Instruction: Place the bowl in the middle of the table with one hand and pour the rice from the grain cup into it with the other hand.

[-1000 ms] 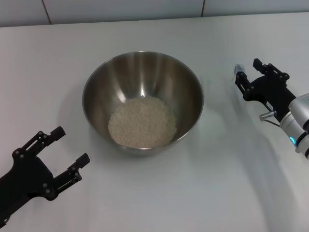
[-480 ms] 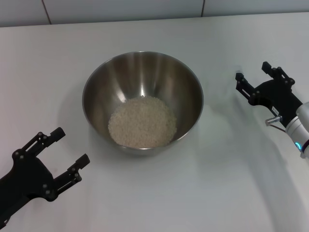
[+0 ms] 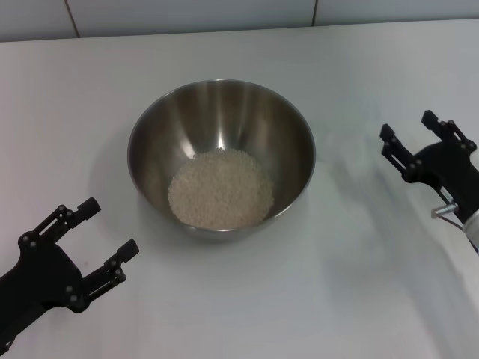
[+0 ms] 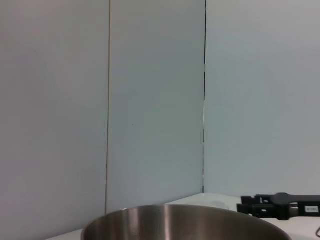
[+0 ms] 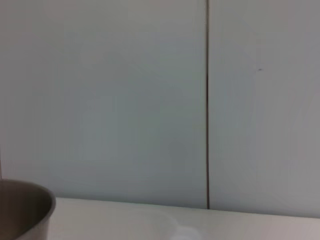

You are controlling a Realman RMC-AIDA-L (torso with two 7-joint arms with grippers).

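Note:
The steel bowl stands in the middle of the white table and holds a round heap of rice. Its rim also shows in the left wrist view and the right wrist view. My left gripper is open and empty, near the front left, a little apart from the bowl. My right gripper is open and empty, well to the right of the bowl. The grain cup does not show clearly in the head view; a faint translucent shape on the table in the right wrist view may be it.
A grey tiled wall runs along the table's far edge. The right gripper also shows in the left wrist view, beyond the bowl's rim.
My right gripper has drawn back to the right and toward me, away from the bowl. A small translucent thing seen between its fingers one second ago is no longer there. The left arm has not moved.

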